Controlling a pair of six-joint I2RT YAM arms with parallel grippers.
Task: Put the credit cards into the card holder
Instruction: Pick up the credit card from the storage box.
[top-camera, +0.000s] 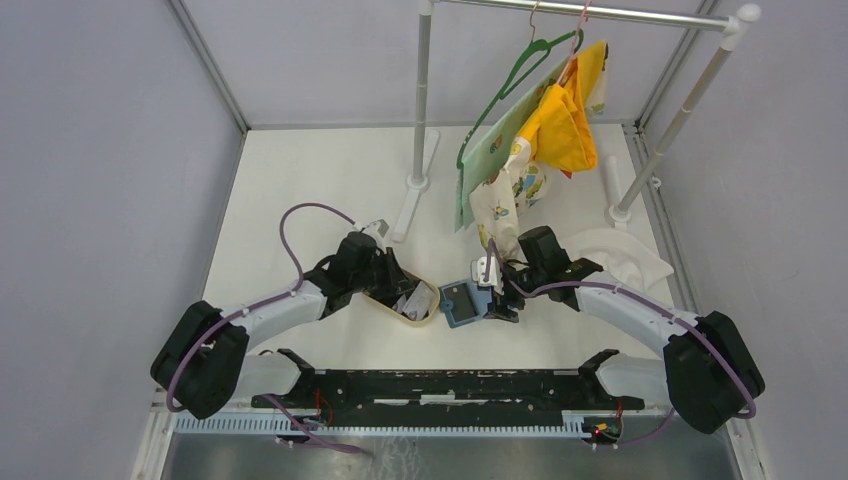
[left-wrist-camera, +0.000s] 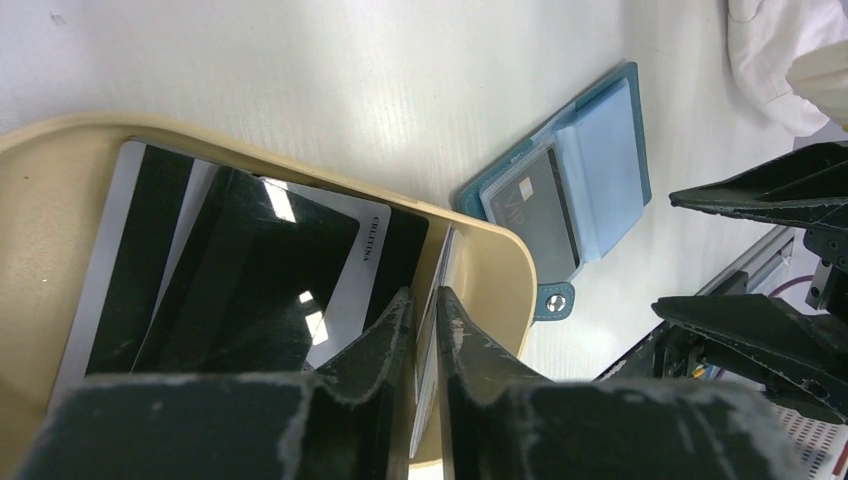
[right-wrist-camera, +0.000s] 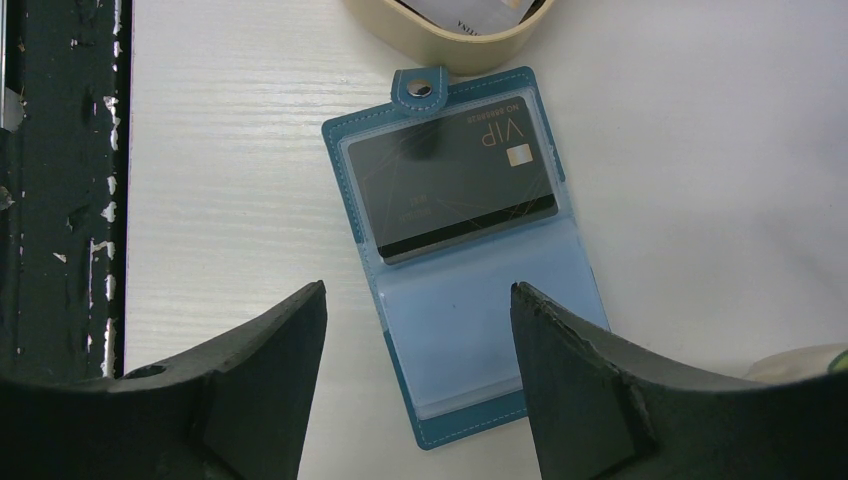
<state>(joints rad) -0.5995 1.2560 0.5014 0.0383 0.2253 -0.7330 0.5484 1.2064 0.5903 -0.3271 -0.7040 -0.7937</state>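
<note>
Lengthwise, the open teal wallet (right-wrist-camera: 470, 320) is aimed snap-first at the tray (right-wrist-camera: 450, 55); a card (left-wrist-camera: 427, 370) is pinched by the left gripper (left-wrist-camera: 425, 295), the right gripper (right-wrist-camera: 418, 290) spread.

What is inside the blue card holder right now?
One dark VIP card sits in a clear sleeve of the open card holder; the other sleeve looks empty. Anything behind the card is hidden.
</note>
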